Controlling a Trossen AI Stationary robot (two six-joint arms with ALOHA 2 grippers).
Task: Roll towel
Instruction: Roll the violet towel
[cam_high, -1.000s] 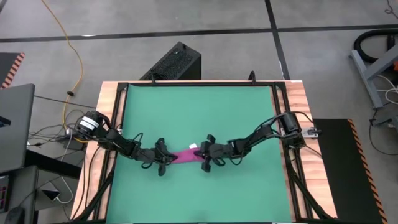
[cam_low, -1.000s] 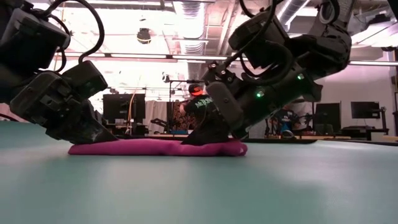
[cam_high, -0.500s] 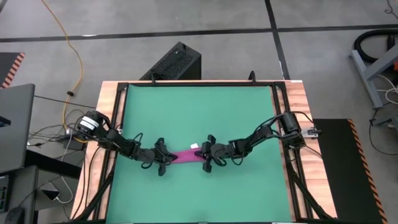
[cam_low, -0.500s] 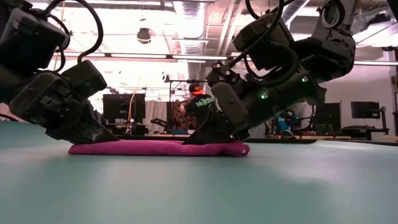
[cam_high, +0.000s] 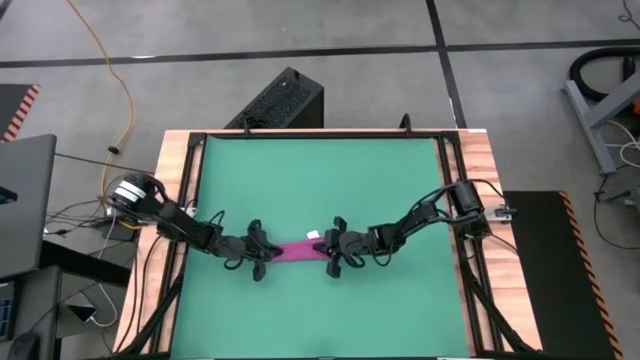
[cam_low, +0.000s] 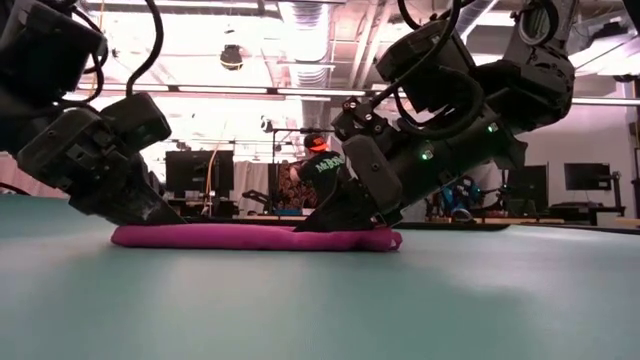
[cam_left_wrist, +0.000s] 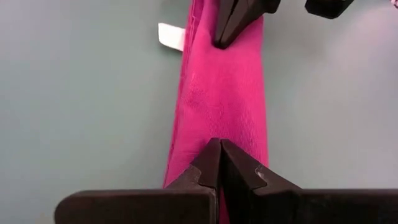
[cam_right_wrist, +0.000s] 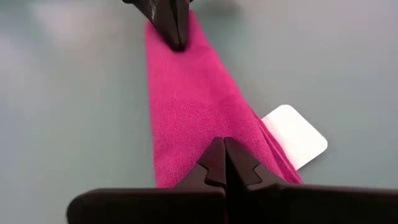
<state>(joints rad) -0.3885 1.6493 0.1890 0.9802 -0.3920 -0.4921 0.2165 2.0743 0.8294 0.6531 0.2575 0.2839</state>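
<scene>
The towel (cam_high: 297, 251) is a narrow magenta strip lying flat along the green mat (cam_high: 320, 180), near its middle and slightly toward the near edge. Its white tag (cam_right_wrist: 295, 134) sticks out on the far side near the right end. My left gripper (cam_high: 272, 252) is shut, with its tips on the towel's left end. My right gripper (cam_high: 322, 251) is shut, with its tips on the towel a little in from its right end (cam_low: 395, 238). The two grippers point at each other along the strip. My left gripper rests its shut fingertips (cam_left_wrist: 219, 146) on top of the towel's left end (cam_low: 150, 235), slanting down from the table's left, along the strip. The towel lies flat on the mat. I cannot tell whether any cloth is caught between the tips. My right gripper sets its shut fingertips (cam_right_wrist: 222, 142) on the towel's top (cam_low: 330, 236), beside the tag, a little short of the right end. It slants down from the table's right, along the strip. The towel stays flat on the mat; cloth caught between the tips cannot be told.
A wooden frame (cam_high: 180, 200) borders the mat on the left and right. Bare green mat lies on the far and near sides of the towel. A person (cam_low: 322, 175) sits at desks in the room beyond the table.
The rear part of my left arm has risen a little and swung toward the table's left edge, while its fingertips stay on the towel's left end. The towel lies where it was.
</scene>
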